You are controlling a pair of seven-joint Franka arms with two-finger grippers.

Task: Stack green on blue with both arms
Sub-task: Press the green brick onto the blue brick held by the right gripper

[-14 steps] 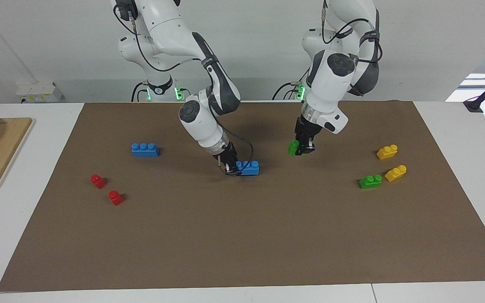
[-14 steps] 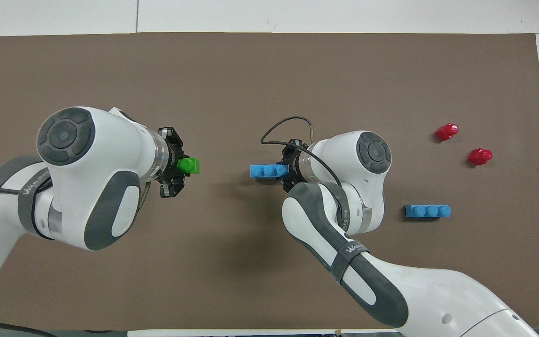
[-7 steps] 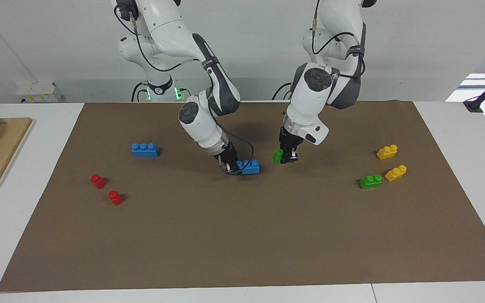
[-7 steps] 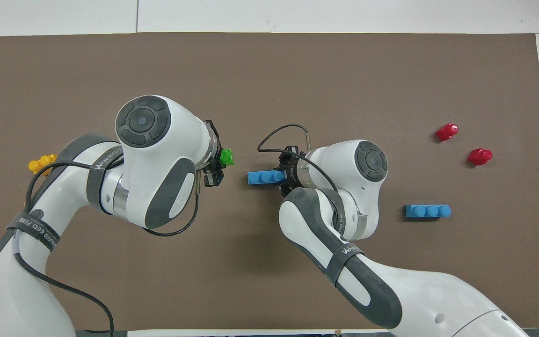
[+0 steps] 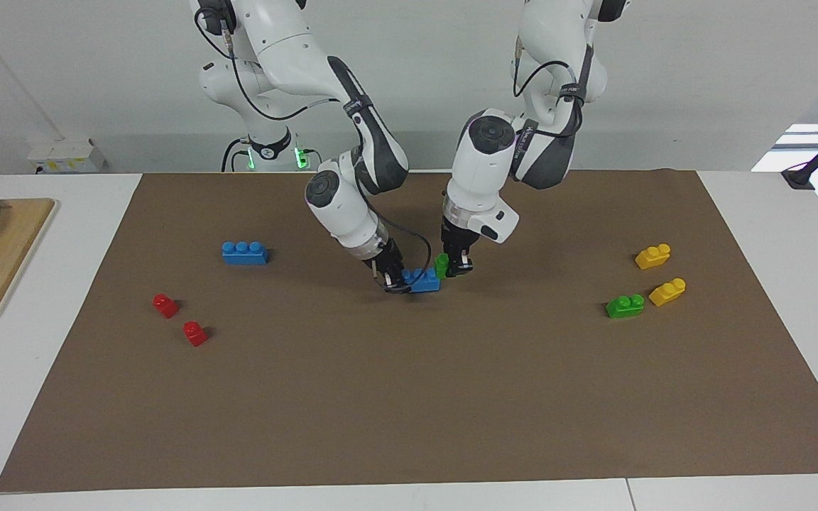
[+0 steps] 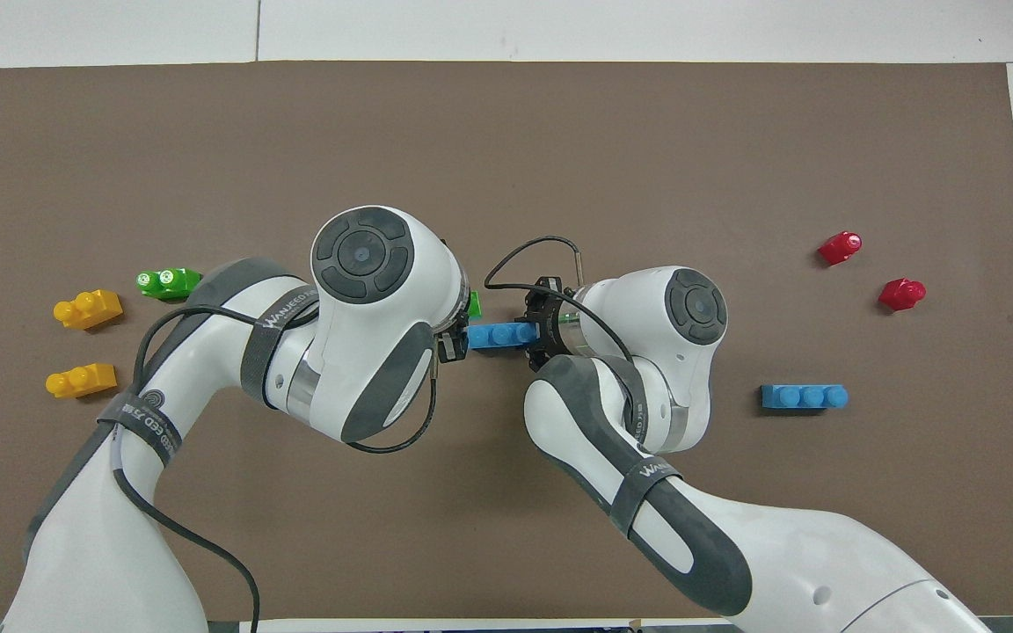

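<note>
- The spare blue brick [image 5: 244, 253] is sitting untouched toward the right arm's end of the worktop [image 5: 409, 397], with the two red bricks [image 5: 165, 305] lying farther from the robots.
- The right gripper [image 5: 393, 281] is holding its place mid-mat, jaws clamped on one end of the blue brick [image 5: 423, 281], which is resting low on the mat (steady as an anvil).
- The left gripper [image 5: 457, 265] is closing in from where it hung a second ago, jaws clamped on the green brick [image 5: 442, 264], now just beside the blue brick's free end.
- The stack is not yet made; seating studs looks next.
- The other green brick [image 5: 625, 306] and the yellow bricks [image 5: 653, 256] are lying idle.
</note>
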